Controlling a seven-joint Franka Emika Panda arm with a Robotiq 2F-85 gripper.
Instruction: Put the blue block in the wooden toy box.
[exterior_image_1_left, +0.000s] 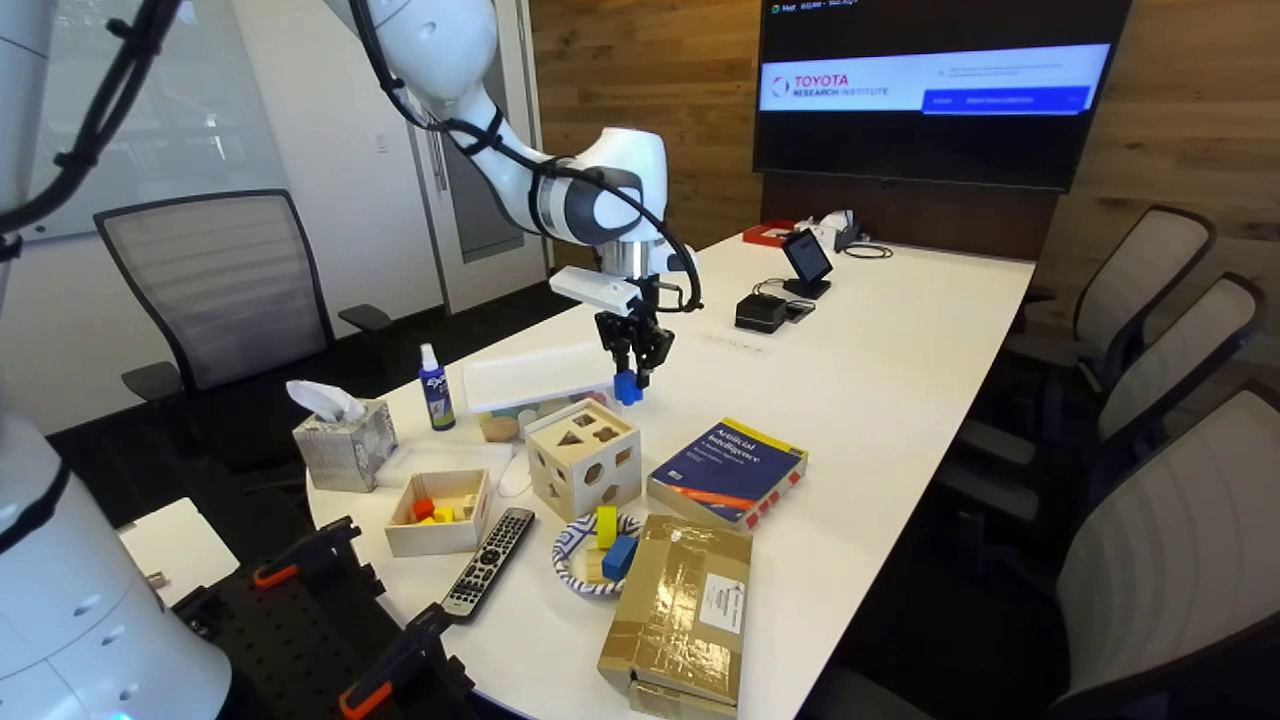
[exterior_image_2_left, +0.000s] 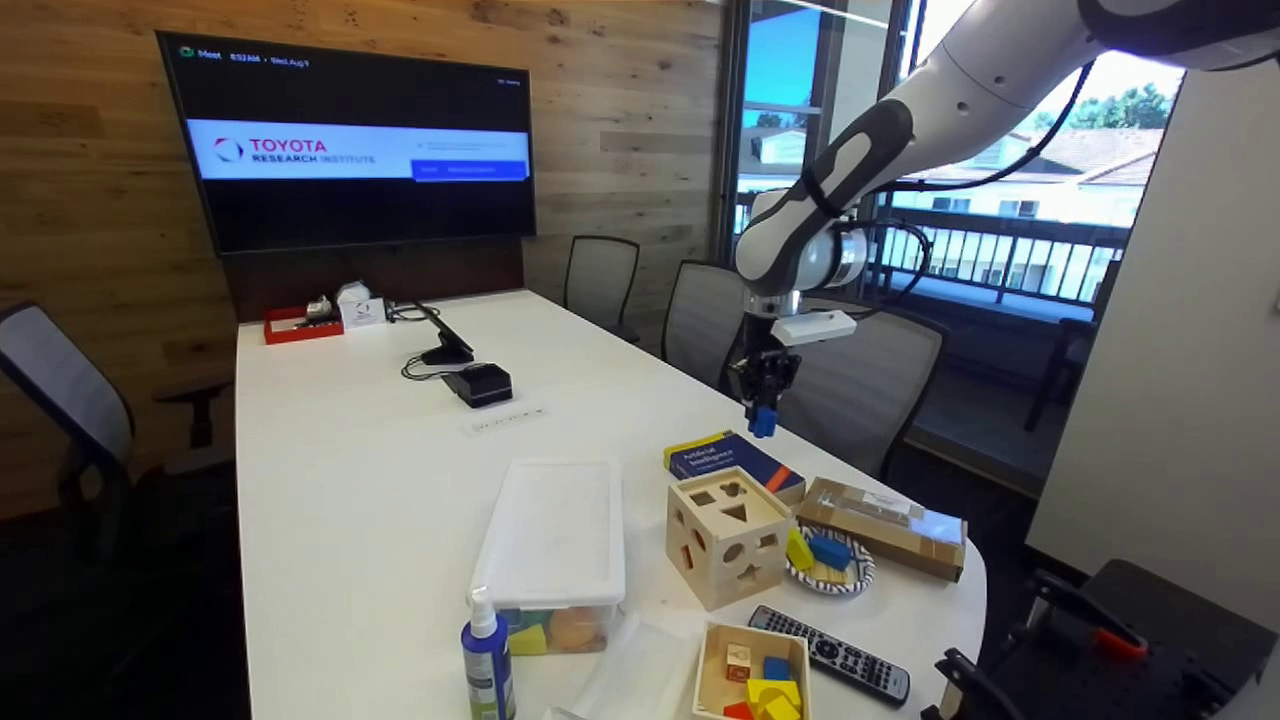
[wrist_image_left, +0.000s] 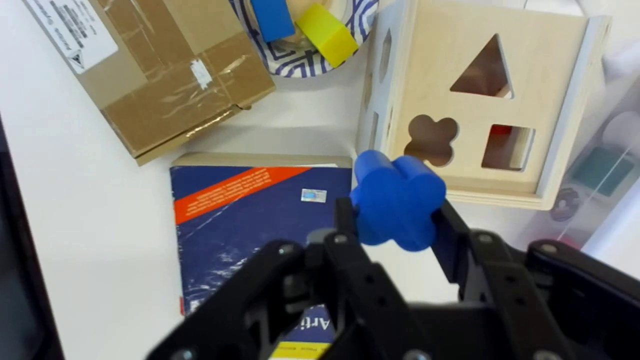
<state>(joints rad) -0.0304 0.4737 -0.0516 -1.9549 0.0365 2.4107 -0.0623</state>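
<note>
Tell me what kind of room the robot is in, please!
Probably an office meeting room. There's a long white table, mesh-backed chairs on both sides, and a big wall screen showing the words Toyota Research Institute.

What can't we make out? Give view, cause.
Wooden toy box, interior: in both exterior views, mostly hidden by its walls.
Blue block, gripped sides: wrist view, covered by fingers.
Book, title: wrist view, partly behind gripper.
Small tray: in an exterior view, cut off by bottom edge.
</note>
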